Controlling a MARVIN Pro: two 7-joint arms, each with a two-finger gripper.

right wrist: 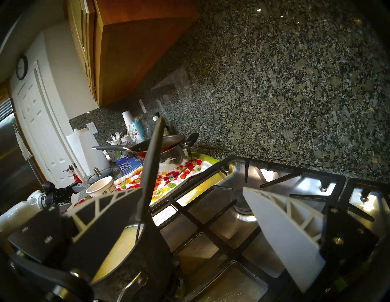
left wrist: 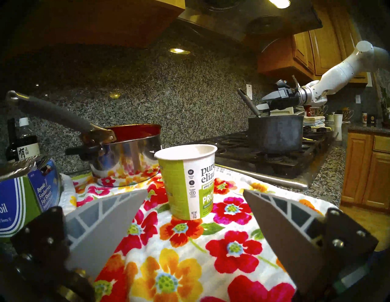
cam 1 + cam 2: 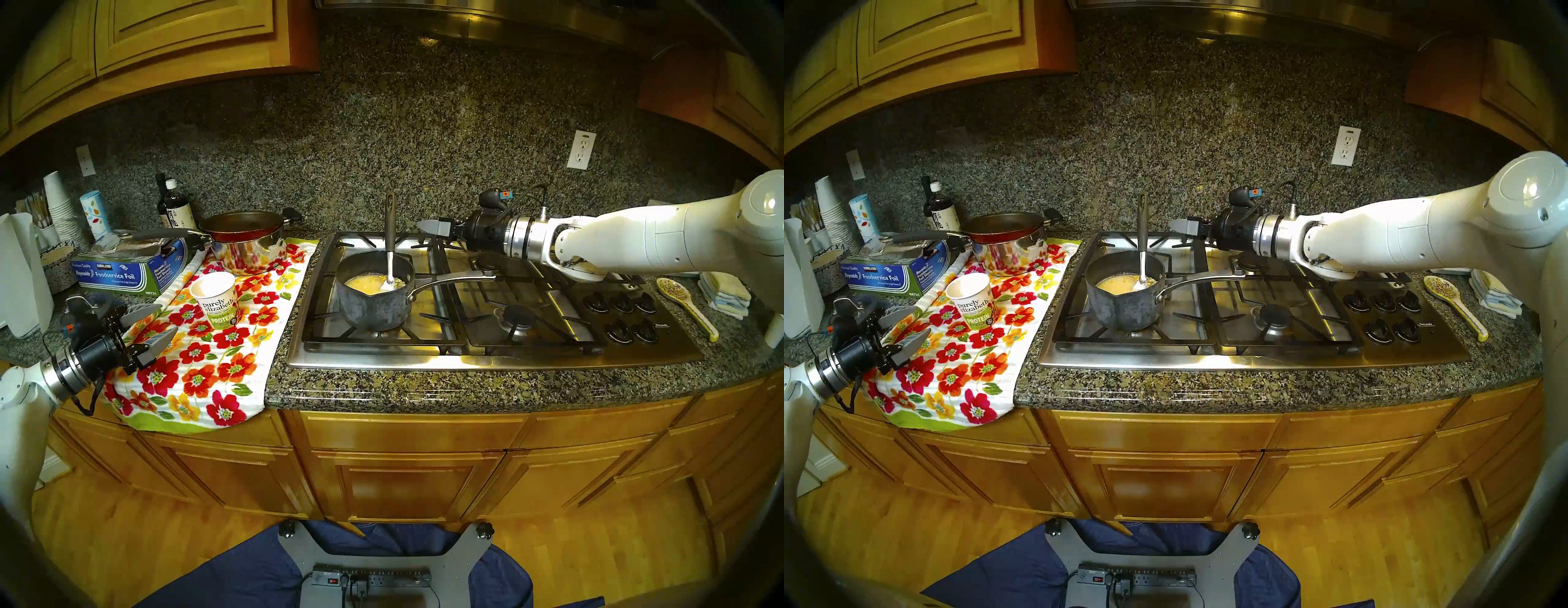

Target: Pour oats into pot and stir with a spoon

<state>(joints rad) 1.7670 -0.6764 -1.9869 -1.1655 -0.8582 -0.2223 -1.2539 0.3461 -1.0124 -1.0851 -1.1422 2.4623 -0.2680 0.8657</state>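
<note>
Pot (image 3: 375, 297) on stove (image 3: 488, 352) front-left burner; spoon (image 3: 389, 237) standing in pot, yellowish mix inside. Cup (image 3: 216, 305) left of pot, on floral towel (image 3: 203, 373). Left gripper (image 3: 155, 327) open, empty, left of cup. Right gripper (image 3: 428, 225) open, empty, right of spoon handle.

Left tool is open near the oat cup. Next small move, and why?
Probably ease the left tool forward until its fingers straddle the oat cup, then close. The cup stands upright on the floral towel, centred ahead of the open fingers but beyond their tips, untouched. The right tool is open beside the spoon, not holding it.
</note>
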